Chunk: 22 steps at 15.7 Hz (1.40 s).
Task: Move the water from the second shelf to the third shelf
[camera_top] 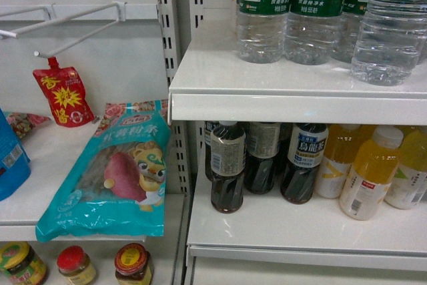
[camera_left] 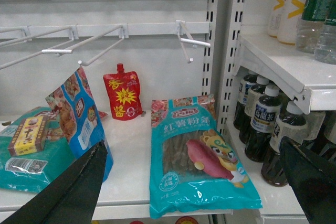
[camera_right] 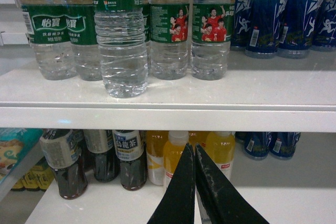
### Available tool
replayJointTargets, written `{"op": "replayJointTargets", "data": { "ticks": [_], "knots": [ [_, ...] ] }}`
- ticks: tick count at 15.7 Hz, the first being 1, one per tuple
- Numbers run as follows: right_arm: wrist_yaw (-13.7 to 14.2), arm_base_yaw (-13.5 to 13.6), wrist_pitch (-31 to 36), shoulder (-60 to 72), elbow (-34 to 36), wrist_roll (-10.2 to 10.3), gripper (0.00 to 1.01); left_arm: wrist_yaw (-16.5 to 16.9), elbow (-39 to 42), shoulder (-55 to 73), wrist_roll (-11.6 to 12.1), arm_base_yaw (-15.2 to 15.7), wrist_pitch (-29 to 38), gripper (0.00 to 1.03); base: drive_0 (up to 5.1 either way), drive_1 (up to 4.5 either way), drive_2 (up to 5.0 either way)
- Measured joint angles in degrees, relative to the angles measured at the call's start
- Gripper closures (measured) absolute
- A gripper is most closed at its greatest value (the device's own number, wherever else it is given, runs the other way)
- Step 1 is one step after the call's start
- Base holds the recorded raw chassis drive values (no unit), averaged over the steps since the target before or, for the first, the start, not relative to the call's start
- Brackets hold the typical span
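Head view: a white upper shelf (camera_top: 293, 88) crosses the right half of the frame, and on it stand the water bottles, cut off at the top edge. The water (camera_top: 390, 28), the bottle nearest the shelf's front lip at the upper right, stands upright with its long axis vertical and its base on the shelf; the cap end is out of frame. In the right wrist view that same bottle (camera_right: 121, 40) sits forward of the row, left of centre, barcode side facing out, cap end out of frame above.

Below, on the lower shelf (camera_top: 287, 228), dark tea bottles (camera_top: 228, 168) stand at centre with yellow juice bottles (camera_top: 370, 175) to their right. In the right wrist view blue-labelled bottles (camera_right: 273, 14) fill the upper right.

In the left half of the head view a teal noodle packet (camera_top: 113, 178) leans over the edge of a white ledge, a red spout pouch (camera_top: 63, 95) stands against the back panel behind it, and jars (camera_top: 132, 265) show at the bottom edge.

The left gripper (camera_left: 199, 182) appears in its wrist view as two black fingers (camera_left: 79, 190) spread far apart at the bottom corners, holding nothing. The right gripper (camera_right: 195, 182) has its fingers pressed together at bottom centre, with nothing between them, well below the water.
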State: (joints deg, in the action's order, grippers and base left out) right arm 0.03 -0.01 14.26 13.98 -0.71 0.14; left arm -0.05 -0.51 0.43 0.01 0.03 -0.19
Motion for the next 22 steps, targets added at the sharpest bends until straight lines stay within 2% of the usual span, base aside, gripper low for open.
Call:
{"op": "replayJointTargets", "data": {
  "ticks": [3, 7, 8, 13, 14, 21, 22],
  "knots": [
    [0.00, 0.00, -4.02, -3.82, 0.00, 0.00, 0.99, 0.00, 0.00, 0.00, 0.00, 0.00, -0.02, 0.05, 0.0, 0.00, 0.0],
    [0.00, 0.00, -14.69, -11.54, -0.04, -0.02, 0.99, -0.04, 0.00, 0.00, -0.02, 0.00, -0.02, 0.05, 0.0, 0.00, 0.0],
    [-0.04, 0.00, -13.25, -13.66, -0.09, 0.00, 0.99, 0.07, 0.00, 0.00, 0.00, 0.00, -0.02, 0.05, 0.0, 0.00, 0.0],
    [0.00, 0.00, -14.47, -13.73, -0.04, 0.00, 0.99, 0.02, 0.00, 0.00, 0.00, 0.00, 0.00, 0.05, 0.0, 0.00, 0.0],
    [0.00, 0.00, -14.47, -13.75, -0.04, -0.02, 0.96, 0.02, 0.00, 0.00, 0.00, 0.00, 0.00, 0.05, 0.0, 0.00, 0.0],
    [0.00, 0.00, -14.45, -13.73, -0.04, -0.02, 0.06, 0.02, 0.00, 0.00, 0.00, 0.00, 0.00, 0.05, 0.0, 0.00, 0.0],
    [0.00, 0.00, -14.45, -13.75, -0.04, 0.00, 0.02, 0.02, 0.00, 0.00, -0.02, 0.00, 0.00, 0.05, 0.0, 0.00, 0.0]
  ]
}}
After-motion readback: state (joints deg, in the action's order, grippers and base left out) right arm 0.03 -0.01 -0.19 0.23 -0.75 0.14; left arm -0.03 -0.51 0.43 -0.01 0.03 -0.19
